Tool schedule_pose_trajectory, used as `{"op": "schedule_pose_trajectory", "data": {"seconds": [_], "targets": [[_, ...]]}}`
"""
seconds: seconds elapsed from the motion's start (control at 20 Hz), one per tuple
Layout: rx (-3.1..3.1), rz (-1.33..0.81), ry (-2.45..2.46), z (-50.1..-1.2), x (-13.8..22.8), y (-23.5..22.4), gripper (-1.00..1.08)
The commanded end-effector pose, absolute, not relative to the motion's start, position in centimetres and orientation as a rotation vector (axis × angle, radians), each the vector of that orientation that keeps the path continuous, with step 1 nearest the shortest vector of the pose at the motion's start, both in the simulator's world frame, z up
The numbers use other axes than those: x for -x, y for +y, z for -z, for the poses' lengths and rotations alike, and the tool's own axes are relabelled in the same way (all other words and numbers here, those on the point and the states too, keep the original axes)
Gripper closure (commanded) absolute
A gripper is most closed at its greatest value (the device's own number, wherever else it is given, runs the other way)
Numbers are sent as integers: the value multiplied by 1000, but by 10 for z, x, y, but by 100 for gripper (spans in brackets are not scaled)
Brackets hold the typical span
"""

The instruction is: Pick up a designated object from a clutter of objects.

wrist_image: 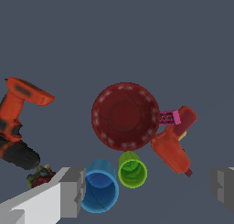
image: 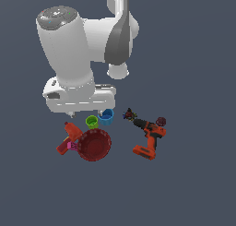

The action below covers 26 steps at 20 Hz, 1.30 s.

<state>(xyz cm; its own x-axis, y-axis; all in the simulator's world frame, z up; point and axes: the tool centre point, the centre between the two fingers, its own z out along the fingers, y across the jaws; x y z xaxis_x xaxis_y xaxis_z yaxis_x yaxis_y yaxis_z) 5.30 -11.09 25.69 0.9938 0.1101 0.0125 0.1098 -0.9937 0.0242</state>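
While the arm hovers over the clutter, its jaws stand released, holding nothing.
Pink clamp piece (wrist_image: 169, 117) sits wedged between red bowl (wrist_image: 125, 116) and red-orange bottle (wrist_image: 172, 148), lower left in the exterior view, hampering access.

Colours here: pink piece (wrist_image: 169, 117) is bright magenta, wedged against a dark red bowl (wrist_image: 125, 116) with pale dots round the rim. Bottle (wrist_image: 172, 147) is red-orange. Nearer the light grey claw (wrist_image: 148, 189): lime green cup (wrist_image: 132, 170), blue cup (wrist_image: 99, 185). Drill (wrist_image: 18, 122) is orange and black.
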Motion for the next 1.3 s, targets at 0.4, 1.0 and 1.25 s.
{"op": "schedule_pose_trajectory", "data": {"seconds": [0.4,1.0,1.25], "targets": [[-3109,-7,392,-160,-83,-175,-92],[-3097,0,524,-95,-87,-214,-92],[-3097,2,528,-91,-87,-216,-92]]}}
